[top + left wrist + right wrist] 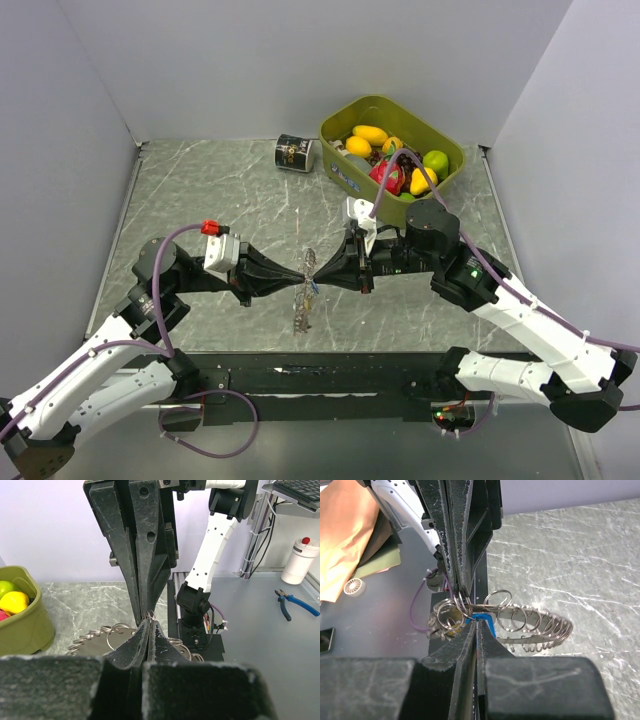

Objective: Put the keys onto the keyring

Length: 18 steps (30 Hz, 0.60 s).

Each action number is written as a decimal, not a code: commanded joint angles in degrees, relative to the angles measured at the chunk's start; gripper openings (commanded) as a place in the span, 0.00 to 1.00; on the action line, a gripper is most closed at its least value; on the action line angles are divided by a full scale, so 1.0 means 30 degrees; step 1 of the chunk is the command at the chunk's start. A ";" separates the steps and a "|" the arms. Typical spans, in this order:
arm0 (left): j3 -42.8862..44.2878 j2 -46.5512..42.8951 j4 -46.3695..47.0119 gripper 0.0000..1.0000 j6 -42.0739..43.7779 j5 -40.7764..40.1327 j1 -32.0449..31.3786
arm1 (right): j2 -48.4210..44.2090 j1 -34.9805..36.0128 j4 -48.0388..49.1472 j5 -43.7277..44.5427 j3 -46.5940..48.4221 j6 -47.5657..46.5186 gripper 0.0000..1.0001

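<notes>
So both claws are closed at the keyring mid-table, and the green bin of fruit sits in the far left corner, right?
Not quite: the green bin of fruit sits in the far right corner, as the top external view shows. The rest holds: the left claw and right claw are closed at the keyring mid-table.

No text can be read anywhere. The black can (294,153) at the far side of the tabletop (200,190) carries pale print too small to make out, as does the label on the green bin (338,158) to its right.
</notes>
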 commanded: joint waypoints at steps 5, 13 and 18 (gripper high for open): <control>0.0921 -0.0223 0.1479 0.01 0.0133 0.0006 -0.0093 | 0.0024 -0.0061 0.0106 -0.0082 0.0065 -0.0279 0.05; 0.1009 -0.0398 0.1245 0.01 0.0308 -0.0111 -0.0093 | 0.0142 -0.0032 -0.0216 0.0035 0.0065 -0.0572 0.02; 0.0980 -0.0428 0.1186 0.01 0.0426 -0.0228 -0.0093 | 0.0287 -0.0032 -0.0626 0.0123 0.0007 -0.0806 0.00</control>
